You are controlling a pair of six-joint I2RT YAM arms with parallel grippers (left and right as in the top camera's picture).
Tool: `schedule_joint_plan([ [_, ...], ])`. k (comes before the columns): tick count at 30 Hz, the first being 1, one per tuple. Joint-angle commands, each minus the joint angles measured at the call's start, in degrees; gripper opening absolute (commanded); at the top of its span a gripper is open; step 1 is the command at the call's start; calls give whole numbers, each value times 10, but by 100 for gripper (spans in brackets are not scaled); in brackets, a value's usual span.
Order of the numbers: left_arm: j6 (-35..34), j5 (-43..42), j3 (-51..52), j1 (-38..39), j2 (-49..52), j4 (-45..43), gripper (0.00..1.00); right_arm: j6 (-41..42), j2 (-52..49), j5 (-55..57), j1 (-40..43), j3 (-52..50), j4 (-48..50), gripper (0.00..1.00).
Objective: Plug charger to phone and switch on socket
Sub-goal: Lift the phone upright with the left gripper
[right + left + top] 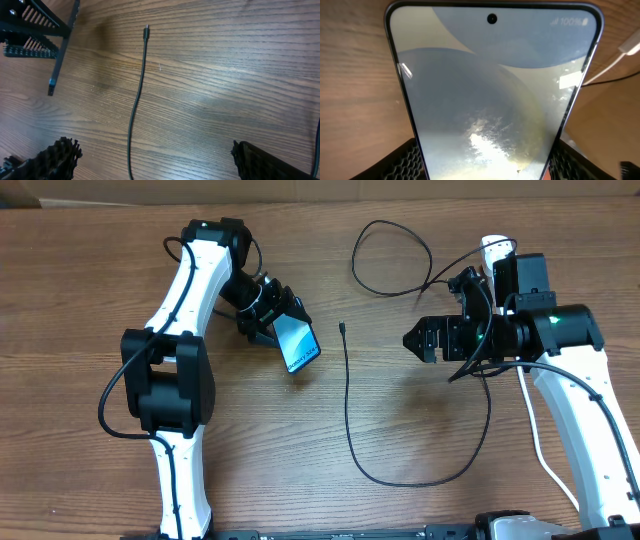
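The phone (490,100) screen is glossy, smudged glass; the charger (136,100) cable matt black; the table (80,280) grained brown wood

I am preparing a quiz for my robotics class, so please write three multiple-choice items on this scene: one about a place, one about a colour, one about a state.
1. Where is the connector tip of the charger?
A) on the table, between the phone and the right tool
B) inside the phone's port
C) between the right tool's fingers

2. What colour is the charger's cable?
A) white
B) black
C) red

3. In what state is the right tool?
A) shut on the charger
B) shut on the phone
C) open and empty

Answers:
1 A, the tip lies on bare wood and touches neither.
2 B, it shows as a thin black line.
3 C, the right wrist view shows its fingers apart, holding nothing.
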State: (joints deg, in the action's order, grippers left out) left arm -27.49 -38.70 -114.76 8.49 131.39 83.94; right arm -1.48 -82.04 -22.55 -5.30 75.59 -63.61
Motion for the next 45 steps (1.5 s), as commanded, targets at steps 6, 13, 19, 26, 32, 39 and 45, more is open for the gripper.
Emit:
schedule_joint_plan([
  [6,-73,-209,-18,-7,-2,21,4,1,-1,-5,-2,13,0,100],
  [13,-139,-277,-17,-15,-2,82,4,1,-1,-5,-2,13,0,100],
  [19,-146,-349,-18,-34,-2,108,4,1,-1,-5,-2,13,0,100],
  [26,-146,-432,-17,-46,-2,108,4,1,-1,-5,-2,13,0,100],
  [32,-195,-449,-18,-59,-2,121,4,1,-1,-5,-2,13,-2,100],
  [39,-194,-513,-18,-60,-2,121,4,1,-1,-5,-2,13,-2,100],
  [45,-190,-507,-18,-60,-2,120,5,1,-1,-5,-2,13,-2,100],
])
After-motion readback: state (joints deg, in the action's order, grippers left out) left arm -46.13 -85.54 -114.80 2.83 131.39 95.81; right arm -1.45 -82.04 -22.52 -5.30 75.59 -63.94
